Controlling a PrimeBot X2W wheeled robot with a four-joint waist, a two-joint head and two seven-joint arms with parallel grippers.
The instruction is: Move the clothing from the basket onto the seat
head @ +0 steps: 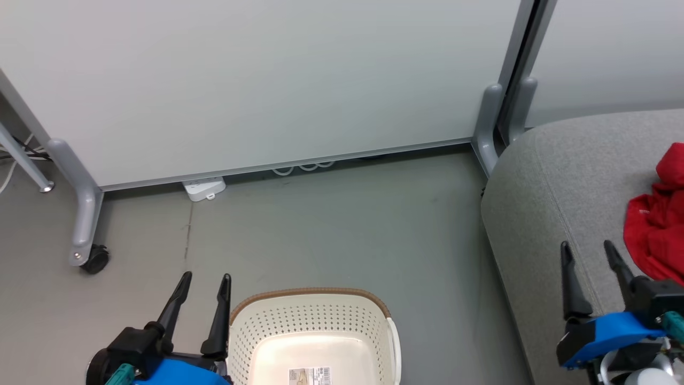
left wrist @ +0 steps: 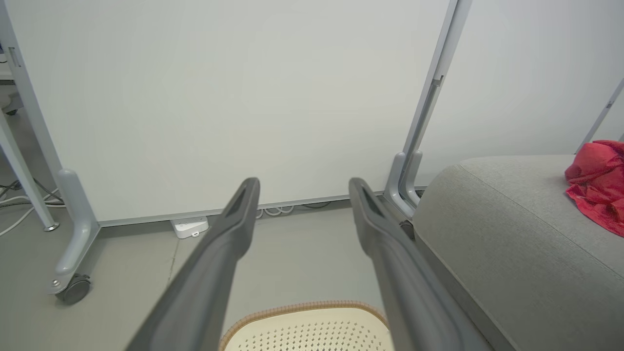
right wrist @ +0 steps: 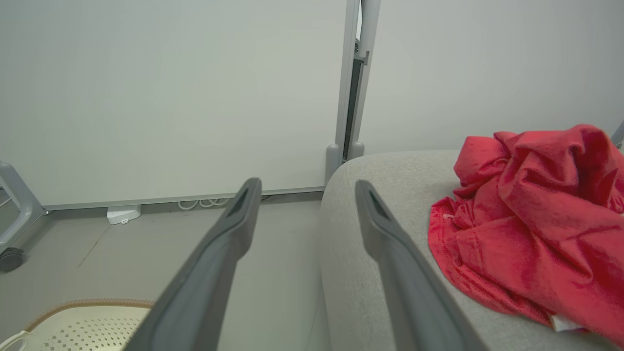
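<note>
Hovering open and empty, my left gripper [head: 207, 276] sits just beside the basket [head: 310, 293], and my right gripper [head: 586, 245] is over the edge of the seat [head: 561, 176]. The clothing [head: 654, 224] lies in a red heap on the seat, near my right gripper. What I see of the basket floor is bare but for a label [head: 310, 376]. To finish well, I should check its hidden near part, then withdraw without snagging the cloth.

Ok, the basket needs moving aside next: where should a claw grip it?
Likely the far wall of the basket, just under its brown rim, coming straight down from above: the wall is thin and upright, so one finger goes inside, one outside. The open left claw beside it is nearest.
</note>
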